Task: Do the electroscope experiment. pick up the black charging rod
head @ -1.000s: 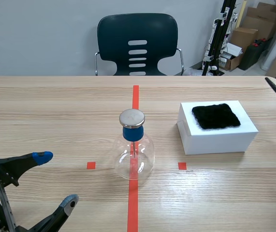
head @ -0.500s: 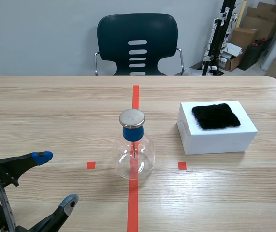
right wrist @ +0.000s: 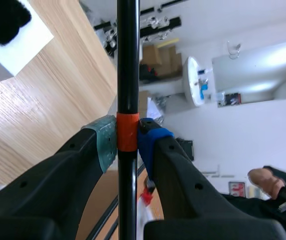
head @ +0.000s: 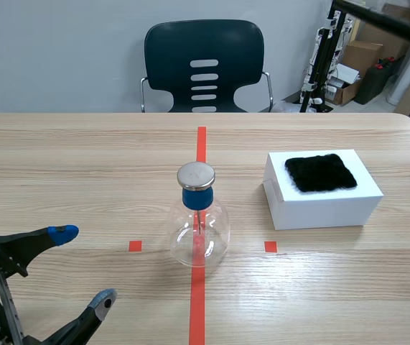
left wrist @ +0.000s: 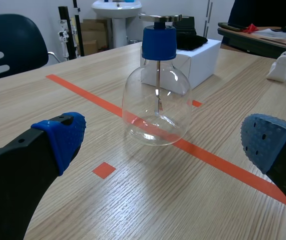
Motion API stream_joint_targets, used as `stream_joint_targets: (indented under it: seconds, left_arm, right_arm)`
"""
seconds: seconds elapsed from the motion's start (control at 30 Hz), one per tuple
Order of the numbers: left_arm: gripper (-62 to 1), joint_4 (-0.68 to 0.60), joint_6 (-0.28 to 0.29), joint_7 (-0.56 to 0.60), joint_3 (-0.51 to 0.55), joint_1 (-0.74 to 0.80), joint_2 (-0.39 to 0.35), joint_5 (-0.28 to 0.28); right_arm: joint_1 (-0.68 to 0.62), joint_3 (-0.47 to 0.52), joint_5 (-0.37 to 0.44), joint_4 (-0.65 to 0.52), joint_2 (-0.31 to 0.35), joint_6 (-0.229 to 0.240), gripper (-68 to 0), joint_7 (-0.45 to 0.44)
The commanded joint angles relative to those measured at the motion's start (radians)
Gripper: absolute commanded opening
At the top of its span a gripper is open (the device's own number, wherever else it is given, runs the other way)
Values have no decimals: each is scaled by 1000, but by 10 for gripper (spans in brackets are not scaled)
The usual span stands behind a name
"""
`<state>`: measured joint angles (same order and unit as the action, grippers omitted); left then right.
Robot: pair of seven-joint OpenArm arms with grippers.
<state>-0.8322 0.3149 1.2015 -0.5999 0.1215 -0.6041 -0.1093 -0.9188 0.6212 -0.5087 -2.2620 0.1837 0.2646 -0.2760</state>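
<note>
The right claw (right wrist: 127,142) pinches the black charging rod (right wrist: 127,60) at its orange band; the left claw (left wrist: 165,141) stands spread, glass flask (left wrist: 157,107) ahead.

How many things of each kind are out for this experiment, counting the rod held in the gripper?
glass flask: 1
white box: 1
black fur pad: 1
black rod: 1, held in the right gripper
Total: 4
</note>
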Motion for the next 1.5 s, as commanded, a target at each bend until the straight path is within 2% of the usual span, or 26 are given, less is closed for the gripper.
stream_joint_targets:
  seconds: [0.0,0.13,0.3,0.47,0.53,0.77,0.93,1.0,1.47]
  left_arm:
    - [14,-19,2,14,6,-5,-3,-6]
    - [14,-19,2,14,6,-5,-3,-6]
    - [14,-19,2,14,6,-5,-3,-6]
    - [14,-19,2,14,6,-5,-3,-5]
    - [14,-19,2,14,6,-5,-3,-5]
    - [14,-19,2,14,6,-5,-3,-6]
    - [14,-19,2,14,6,-5,-3,-6]
    - [14,-19,2,14,6,-5,-3,-6]
    - [14,-19,2,14,6,-5,-3,-6]
  right_arm:
    - [-2,-5,-22,9,-1,-56,-671,-66]
    - [-15,-22,-150,10,-68,-137,-671,-236]
    - [-15,-82,-286,26,-119,-202,-671,-336]
    - [-15,-162,-408,108,-153,-361,-671,-431]
    - [-19,-180,-427,142,-167,-419,-671,-468]
    - [-100,-189,-429,225,-207,-519,-671,-589]
    - [-170,-188,-383,256,-223,-602,-671,-678]
    - [-186,-188,-376,262,-226,-617,-671,-694]
    - [-178,-189,-378,264,-226,-612,-671,-703]
